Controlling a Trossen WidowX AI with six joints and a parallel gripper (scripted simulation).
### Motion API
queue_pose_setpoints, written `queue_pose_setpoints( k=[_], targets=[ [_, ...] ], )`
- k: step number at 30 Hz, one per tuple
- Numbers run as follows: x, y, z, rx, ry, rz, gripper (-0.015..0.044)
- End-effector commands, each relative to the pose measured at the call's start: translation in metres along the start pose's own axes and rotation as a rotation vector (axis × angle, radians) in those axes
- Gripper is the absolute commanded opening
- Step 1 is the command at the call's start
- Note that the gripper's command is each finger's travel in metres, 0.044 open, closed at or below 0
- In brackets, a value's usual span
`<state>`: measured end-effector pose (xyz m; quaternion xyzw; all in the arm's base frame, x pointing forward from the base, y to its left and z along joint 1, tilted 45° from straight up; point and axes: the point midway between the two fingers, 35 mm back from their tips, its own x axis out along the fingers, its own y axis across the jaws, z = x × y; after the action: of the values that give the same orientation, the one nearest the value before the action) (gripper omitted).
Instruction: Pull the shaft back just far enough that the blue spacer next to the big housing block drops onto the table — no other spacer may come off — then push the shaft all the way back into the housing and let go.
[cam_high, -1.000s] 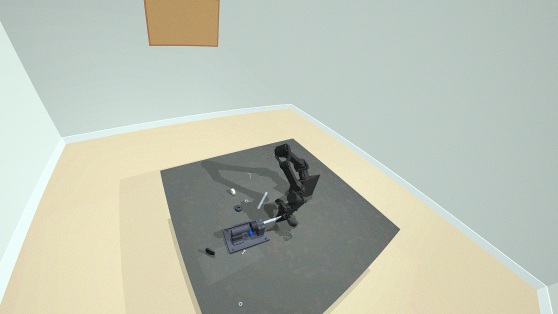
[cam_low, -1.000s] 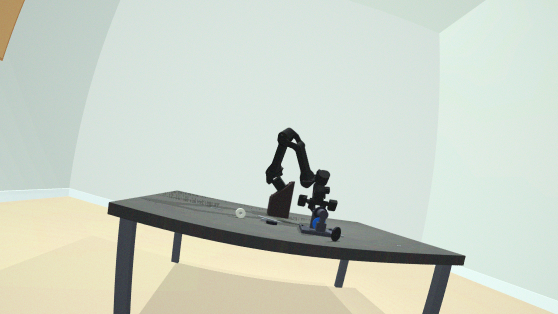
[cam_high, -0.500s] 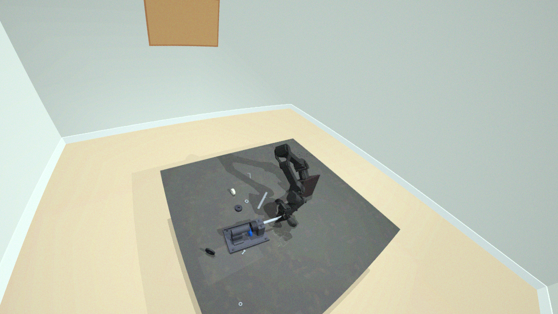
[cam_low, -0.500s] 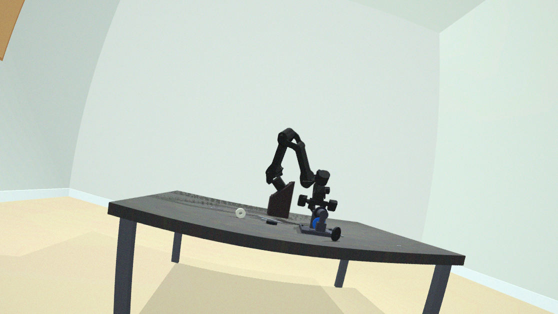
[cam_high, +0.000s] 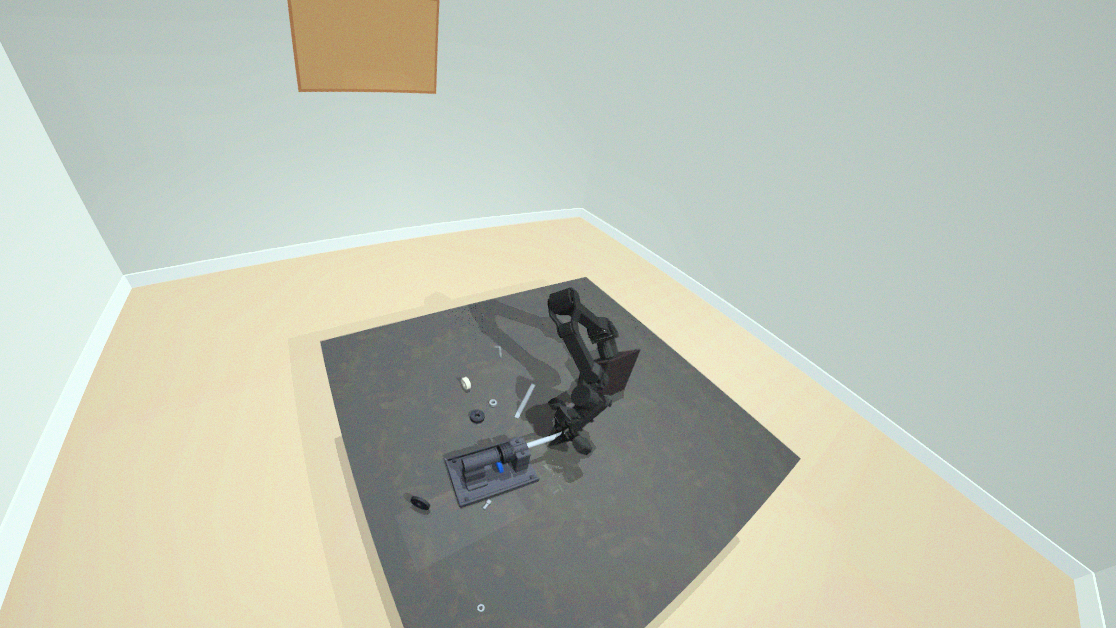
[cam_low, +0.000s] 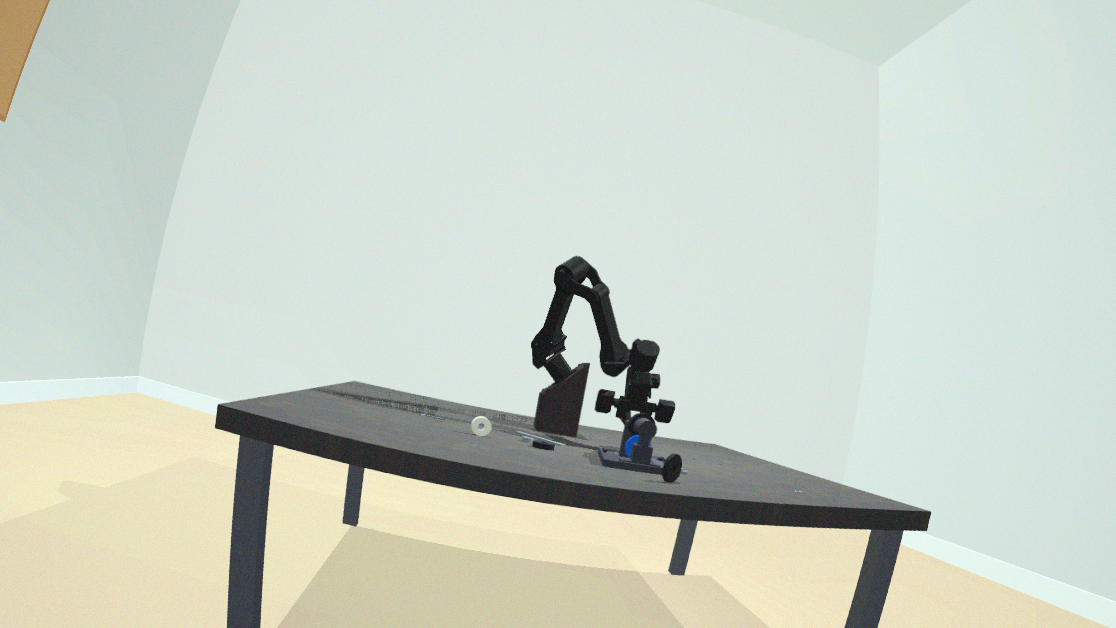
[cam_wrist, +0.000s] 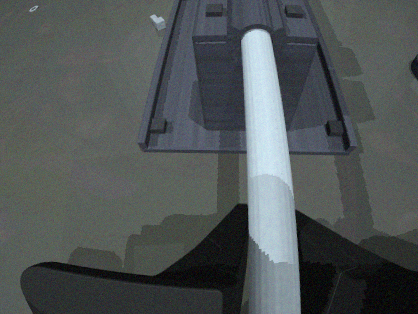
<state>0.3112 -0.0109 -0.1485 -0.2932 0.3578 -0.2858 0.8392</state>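
Note:
My gripper (cam_high: 558, 435) (cam_wrist: 261, 214) is shut on the white shaft (cam_high: 540, 441) (cam_wrist: 265, 125), which runs from the fingers into the near block (cam_high: 520, 454) (cam_wrist: 225, 75) of the dark housing. The blue spacer (cam_high: 500, 467) (cam_low: 632, 446) is off the shaft line. It sits low at the base plate (cam_high: 499, 494) (cam_wrist: 195, 150), between the near block and the long dark cylinder (cam_high: 479, 460). Dark ring-like parts (cam_high: 505, 451) stay up at shaft height beside the near block. The shaft's inner end is hidden.
A white ring (cam_high: 465, 383) (cam_low: 474, 425), a dark ring (cam_high: 472, 417) and a pale bar (cam_high: 525, 400) lie on the arm's side of the fixture. A black wheel (cam_high: 419, 503) (cam_low: 671, 468) stands past its far end. A small bolt (cam_high: 486, 504) (cam_wrist: 158, 22) lies beside the plate.

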Motion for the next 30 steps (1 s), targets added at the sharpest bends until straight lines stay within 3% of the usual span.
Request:
queue_pose_setpoints(
  k=[1, 30],
  targets=[
    [0.0015, 0.0005, 0.0028, 0.003, -0.003, 0.002, 0.0000],
    [0.0096, 0.0001, 0.0109, 0.003, -0.004, 0.001, 0.0000]
  ],
)
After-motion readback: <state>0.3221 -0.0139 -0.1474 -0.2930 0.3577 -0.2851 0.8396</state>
